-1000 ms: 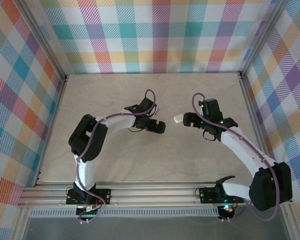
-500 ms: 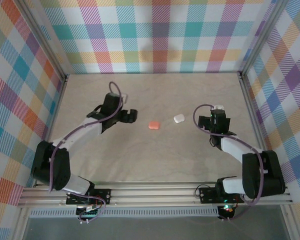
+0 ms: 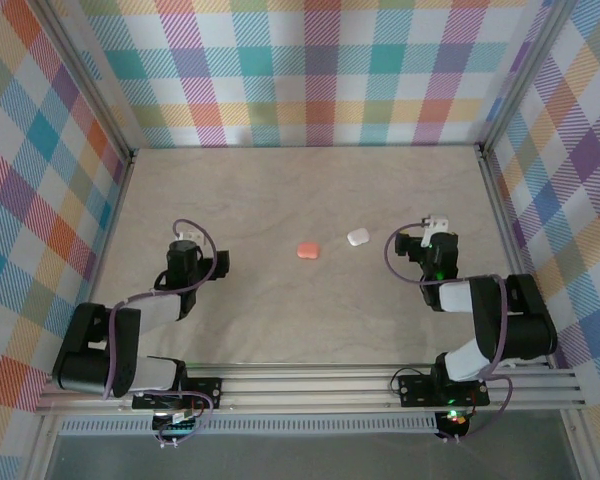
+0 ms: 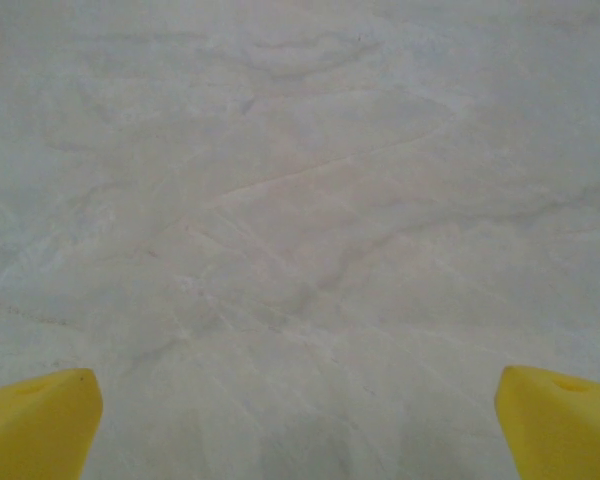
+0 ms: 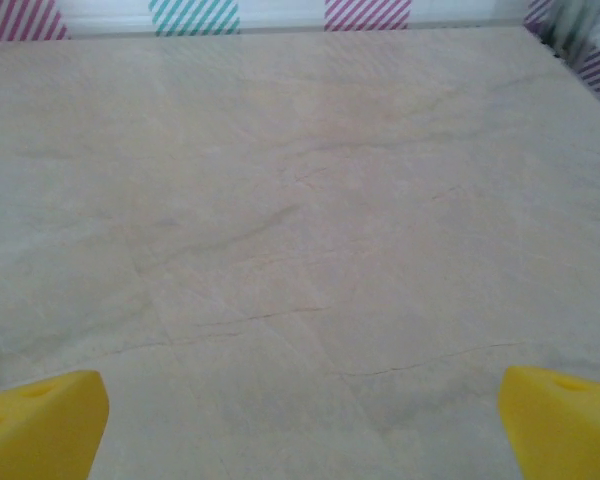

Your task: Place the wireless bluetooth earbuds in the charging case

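Your left end effector (image 4: 300,422) has its fingers wide apart over bare worktop (image 3: 280,320), the pink case (image 3: 308,250) and white case (image 3: 357,237) lie near each other mid-worktop, and your right end effector (image 5: 302,420) is wide apart too.

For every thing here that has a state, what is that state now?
left gripper: open, holds nothing.
right gripper: open, holds nothing.
pink case: lies on the table, looks shut, apart from both grippers.
white case: lies on the table, looks shut, apart from the pink case.
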Controlling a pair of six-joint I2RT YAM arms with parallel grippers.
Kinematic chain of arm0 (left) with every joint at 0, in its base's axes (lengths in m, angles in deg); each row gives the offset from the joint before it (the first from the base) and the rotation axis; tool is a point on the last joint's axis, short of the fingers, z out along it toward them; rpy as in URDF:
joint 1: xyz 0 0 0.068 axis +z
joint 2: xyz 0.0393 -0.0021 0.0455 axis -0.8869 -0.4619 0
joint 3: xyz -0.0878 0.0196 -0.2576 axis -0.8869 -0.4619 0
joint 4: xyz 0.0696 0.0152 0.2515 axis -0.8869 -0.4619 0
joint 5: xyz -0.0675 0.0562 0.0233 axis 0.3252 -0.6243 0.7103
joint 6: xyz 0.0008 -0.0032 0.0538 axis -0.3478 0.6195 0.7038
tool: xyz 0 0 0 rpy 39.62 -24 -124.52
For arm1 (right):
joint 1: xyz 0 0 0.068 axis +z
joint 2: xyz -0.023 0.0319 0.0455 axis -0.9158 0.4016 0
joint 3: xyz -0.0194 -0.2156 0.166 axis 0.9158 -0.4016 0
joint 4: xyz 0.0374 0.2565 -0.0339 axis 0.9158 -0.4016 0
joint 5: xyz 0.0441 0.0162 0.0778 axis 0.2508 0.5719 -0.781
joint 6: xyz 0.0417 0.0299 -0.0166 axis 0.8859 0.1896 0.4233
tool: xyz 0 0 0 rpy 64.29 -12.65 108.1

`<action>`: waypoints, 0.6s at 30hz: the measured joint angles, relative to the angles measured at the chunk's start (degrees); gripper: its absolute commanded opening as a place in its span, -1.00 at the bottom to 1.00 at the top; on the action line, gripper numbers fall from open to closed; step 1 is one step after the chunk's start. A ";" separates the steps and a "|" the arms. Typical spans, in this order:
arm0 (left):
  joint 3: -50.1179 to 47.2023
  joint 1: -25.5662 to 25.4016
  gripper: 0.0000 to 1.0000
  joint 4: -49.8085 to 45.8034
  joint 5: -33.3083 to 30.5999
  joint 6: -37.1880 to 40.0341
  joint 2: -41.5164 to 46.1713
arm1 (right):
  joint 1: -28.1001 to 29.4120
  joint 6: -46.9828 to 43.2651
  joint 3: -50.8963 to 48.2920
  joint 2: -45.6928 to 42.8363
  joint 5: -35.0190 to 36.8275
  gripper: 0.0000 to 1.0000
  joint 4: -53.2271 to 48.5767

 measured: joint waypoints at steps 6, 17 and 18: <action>0.98 1.99 1.00 12.87 3.39 0.07 -10.40 | -1.95 0.74 0.55 0.61 -1.16 0.99 -0.17; 2.71 2.82 1.00 14.38 3.98 -0.31 -11.91 | -2.27 1.11 0.63 0.61 -1.46 0.99 -0.15; 2.71 2.82 1.00 14.40 4.04 -0.31 -11.91 | -2.27 1.11 0.66 0.61 -1.57 0.99 -0.15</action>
